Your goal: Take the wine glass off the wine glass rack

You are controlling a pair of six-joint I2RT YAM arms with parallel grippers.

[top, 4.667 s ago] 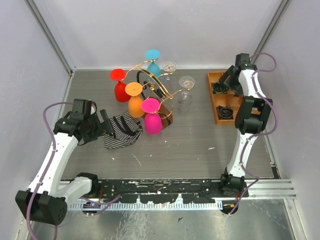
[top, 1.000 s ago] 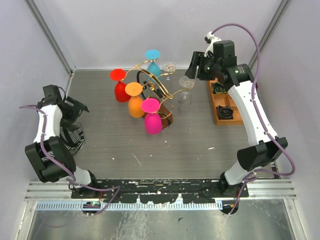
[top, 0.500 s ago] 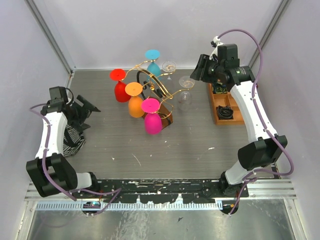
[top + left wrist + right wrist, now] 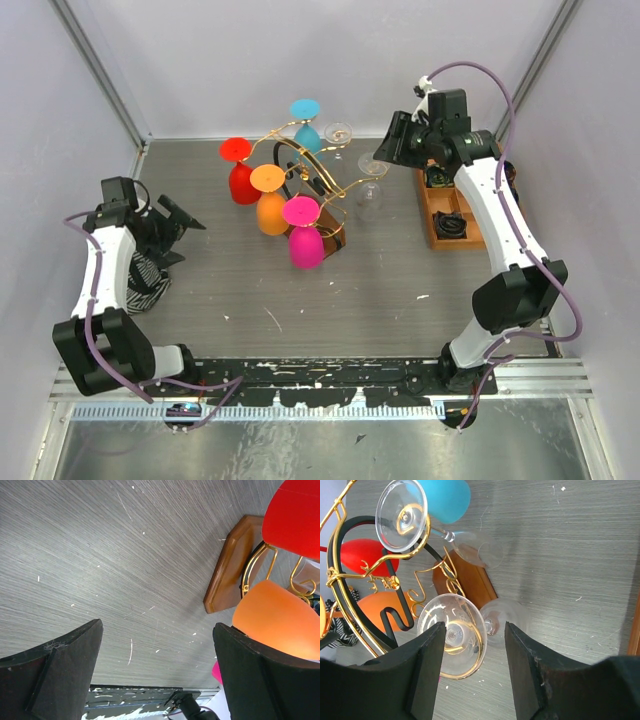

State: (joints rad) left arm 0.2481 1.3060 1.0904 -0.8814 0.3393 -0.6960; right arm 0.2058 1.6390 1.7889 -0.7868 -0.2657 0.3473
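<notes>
The wine glass rack point(image 4: 322, 188) is a gold wire stand on a brown wooden base point(image 4: 470, 582), and coloured and clear glasses hang from it upside down. A clear wine glass point(image 4: 451, 636) hangs on the rack's right arm, foot up and bowl point(image 4: 370, 197) below. My right gripper point(image 4: 474, 627) hovers over that foot point(image 4: 373, 163). Its jaws are open and straddle the foot; the left finger point(image 4: 426, 665) overlaps the rim and the right finger point(image 4: 525, 672) stands apart. My left gripper point(image 4: 157, 627) is wide open and holds nothing, left of the rack point(image 4: 227, 570).
Red point(image 4: 241, 182), orange point(image 4: 271, 208), pink point(image 4: 304, 243) and cyan point(image 4: 306, 128) glasses hang on the rack, as does a second clear glass point(image 4: 402, 515). An orange-brown compartment tray point(image 4: 447, 200) lies at the right. A striped cloth point(image 4: 143, 280) lies under the left arm.
The right gripper has moved from the tray to over the clear glass's foot and its jaws have narrowed. The left gripper has swung a little left, away from the rack.
</notes>
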